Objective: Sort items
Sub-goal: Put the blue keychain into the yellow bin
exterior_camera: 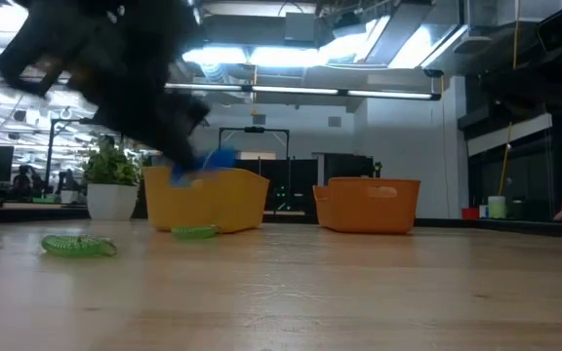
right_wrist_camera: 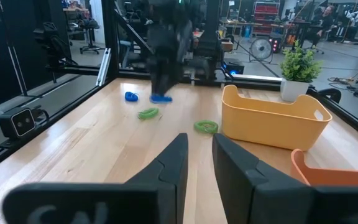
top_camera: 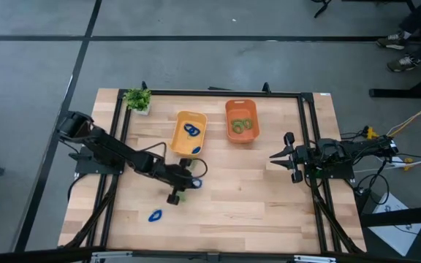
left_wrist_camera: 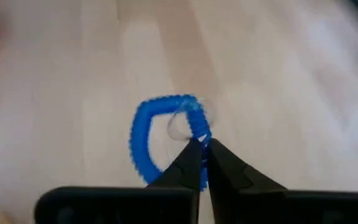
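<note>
Starting at the left of the high view, we see the left arm reaching across the table [top_camera: 269, 212], its left gripper [top_camera: 185, 180] just in front of the yellow bin [top_camera: 178, 136]. In the left wrist view its jaws are closed on the coil of a blue ring [left_wrist_camera: 143, 138], which hangs from the fingertips above the bare wood. One more blue ring [top_camera: 155, 215] lies alone near the front edge of the table, and a green ring [top_camera: 180, 195] lies close beside the left gripper. The low view shows a green ring [exterior_camera: 78, 246] on the wood at the left and another green ring [exterior_camera: 195, 232] just in front of the yellow bin. Inside that bin we see blue rings [top_camera: 191, 131]; a leafy plant [top_camera: 137, 99] stands at the table's back left corner. Next comes the orange bin [top_camera: 227, 117], with green rings [top_camera: 243, 125] in it. At the far right the right gripper [top_camera: 279, 155] waits over the table's right side, well apart from the bins, its jaws slightly parted and holding nothing.
</note>
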Controlling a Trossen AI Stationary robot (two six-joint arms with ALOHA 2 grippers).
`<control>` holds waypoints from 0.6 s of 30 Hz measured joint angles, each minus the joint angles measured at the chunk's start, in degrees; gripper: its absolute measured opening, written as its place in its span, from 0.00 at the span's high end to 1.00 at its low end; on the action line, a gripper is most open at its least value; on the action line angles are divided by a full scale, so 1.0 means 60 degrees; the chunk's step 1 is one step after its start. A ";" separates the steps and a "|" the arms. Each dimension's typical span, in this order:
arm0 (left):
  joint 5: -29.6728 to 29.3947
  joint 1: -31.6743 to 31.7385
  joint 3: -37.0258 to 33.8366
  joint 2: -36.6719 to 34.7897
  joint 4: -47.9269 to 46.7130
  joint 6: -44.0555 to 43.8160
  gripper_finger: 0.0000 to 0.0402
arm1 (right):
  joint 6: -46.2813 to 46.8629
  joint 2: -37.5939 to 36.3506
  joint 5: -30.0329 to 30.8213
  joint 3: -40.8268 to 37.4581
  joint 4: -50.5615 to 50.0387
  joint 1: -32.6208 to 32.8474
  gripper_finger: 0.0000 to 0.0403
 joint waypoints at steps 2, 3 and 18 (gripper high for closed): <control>-0.0169 0.0000 0.0004 -0.0299 0.0524 0.0142 0.98 | -0.0012 0.0000 -0.0003 0.0000 -0.0001 -0.0002 0.81; -0.0245 0.0000 0.0004 -0.0465 0.0729 0.0203 0.98 | -0.0019 0.0000 -0.0003 0.0000 -0.0004 -0.0003 0.81; -0.4515 -0.0004 0.0015 -0.2744 0.2246 0.2159 0.99 | -0.0004 0.0000 -0.0001 0.0000 0.0000 0.0000 0.81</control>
